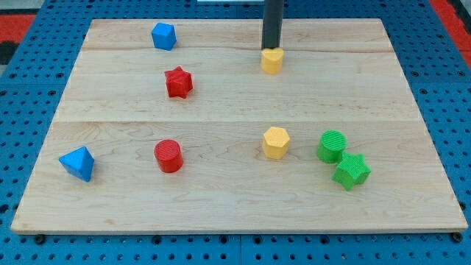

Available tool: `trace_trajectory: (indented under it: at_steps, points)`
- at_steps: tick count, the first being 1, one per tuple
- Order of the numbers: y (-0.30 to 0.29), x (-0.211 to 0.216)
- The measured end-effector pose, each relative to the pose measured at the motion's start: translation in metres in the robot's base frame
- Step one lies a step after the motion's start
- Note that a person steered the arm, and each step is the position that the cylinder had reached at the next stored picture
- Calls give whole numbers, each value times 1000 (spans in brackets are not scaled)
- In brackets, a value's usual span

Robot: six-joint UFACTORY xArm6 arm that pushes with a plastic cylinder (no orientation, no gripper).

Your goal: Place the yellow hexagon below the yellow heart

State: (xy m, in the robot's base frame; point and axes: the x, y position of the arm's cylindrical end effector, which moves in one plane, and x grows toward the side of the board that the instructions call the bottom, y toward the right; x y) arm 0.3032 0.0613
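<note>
The yellow heart (271, 60) sits near the view's top, a little right of the middle. My tip (271, 48) stands right at its top edge, touching or nearly touching it. The yellow hexagon (276, 142) lies well below the heart, almost straight down from it, in the lower half of the board.
A green cylinder (332, 146) and a green star (351, 171) lie right of the hexagon. A red cylinder (168, 155) and a blue triangle (78, 163) lie at lower left. A red star (178, 82) and a blue block (163, 35) lie at upper left.
</note>
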Motion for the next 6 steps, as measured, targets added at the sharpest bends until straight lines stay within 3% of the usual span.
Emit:
trace_trajectory:
  at_steps: [3, 5, 6]
  points:
    - [33, 134]
    - [-37, 122]
    - [-30, 170]
